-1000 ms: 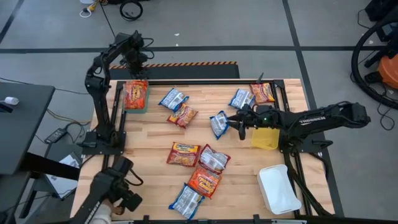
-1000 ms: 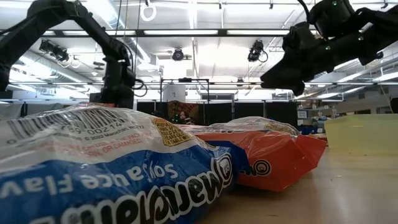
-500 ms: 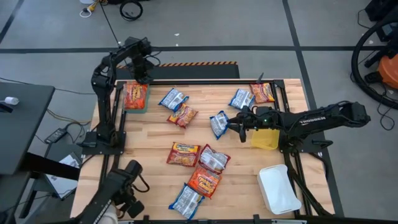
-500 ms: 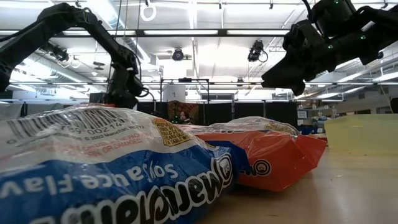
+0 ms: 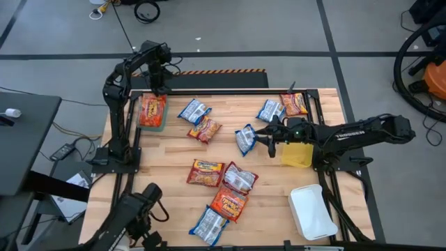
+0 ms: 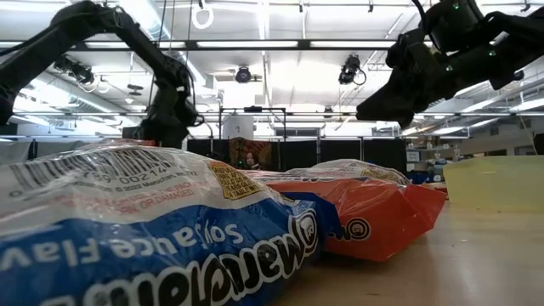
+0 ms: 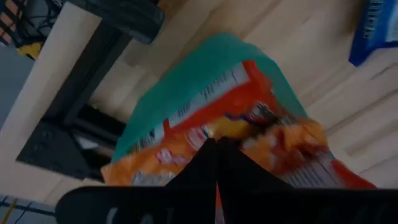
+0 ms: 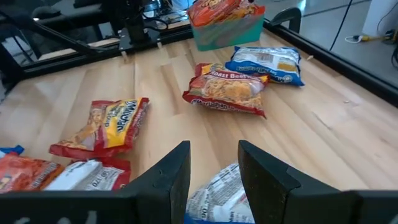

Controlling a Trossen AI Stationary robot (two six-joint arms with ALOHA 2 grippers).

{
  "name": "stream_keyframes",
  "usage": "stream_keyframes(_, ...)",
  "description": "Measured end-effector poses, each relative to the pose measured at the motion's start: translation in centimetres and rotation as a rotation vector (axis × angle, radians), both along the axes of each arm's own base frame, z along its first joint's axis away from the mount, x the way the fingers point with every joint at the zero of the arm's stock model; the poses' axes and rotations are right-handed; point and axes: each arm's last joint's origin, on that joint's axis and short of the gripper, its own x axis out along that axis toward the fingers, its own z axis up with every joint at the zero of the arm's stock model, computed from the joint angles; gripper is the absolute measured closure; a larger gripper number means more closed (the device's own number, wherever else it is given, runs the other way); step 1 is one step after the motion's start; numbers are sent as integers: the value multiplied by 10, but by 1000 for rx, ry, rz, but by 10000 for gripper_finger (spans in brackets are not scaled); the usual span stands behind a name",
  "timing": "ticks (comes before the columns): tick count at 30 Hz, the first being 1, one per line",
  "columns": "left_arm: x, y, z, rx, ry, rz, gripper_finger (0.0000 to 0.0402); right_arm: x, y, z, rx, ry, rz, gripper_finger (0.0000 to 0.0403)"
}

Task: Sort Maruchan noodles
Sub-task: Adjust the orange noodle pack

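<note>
Several Maruchan noodles packets lie flat on the wooden table. One orange packet (image 5: 152,110) lies in the teal bin (image 7: 205,81) at the far left. My left gripper (image 5: 159,84) hangs shut and empty over that bin's far end. My right gripper (image 5: 265,137) is open at mid-table, raised off the wood. A blue-and-silver packet (image 5: 245,138) lies just below its fingertips and shows between the fingers in the right wrist view (image 8: 221,193). Whether the fingers touch it I cannot tell.
Loose packets: blue (image 5: 194,111), orange (image 5: 204,130), blue (image 5: 270,110) and orange (image 5: 294,104) at the far side. Orange (image 5: 205,172), silvery (image 5: 239,178), orange (image 5: 228,203) and blue (image 5: 209,224) lie nearer. A yellow bin (image 5: 297,155) and a white bin (image 5: 311,211) stand at the right.
My left gripper has shifted a little toward the table's right edge, staying over the far end of the teal bin. The orange packet stays in the bin.
</note>
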Motion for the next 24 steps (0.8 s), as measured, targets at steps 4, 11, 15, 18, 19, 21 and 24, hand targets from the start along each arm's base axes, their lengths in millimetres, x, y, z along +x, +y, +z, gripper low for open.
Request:
stream_keyframes(4, 9, -15, 28, 51, -10, -7, 398, -1, -3, 0, -31, 6, -6, 262)
stream_keyframes(11, 22, -33, 49, 113, -32, -25, 393, -2, -8, 0, -61, 12, -22, 262)
stream_keyframes(15, 27, -31, 46, 132, -55, -89, 354, -2, -8, 0, -61, 13, -23, 262)
stream_keyframes(18, 32, -22, 35, 169, -55, -82, 318, -2, -8, 0, -60, 14, -22, 262)
stream_keyframes(19, 32, -19, 29, 160, -45, -69, 307, -2, -8, 0, -60, 15, -21, 262)
stream_keyframes(21, 29, -17, 17, 86, -10, -63, 287, -2, -8, 0, -59, 16, -20, 262)
stream_keyframes(24, 28, -17, 3, -6, 29, -62, 267, -2, -8, -1, -51, 19, 1, 262)
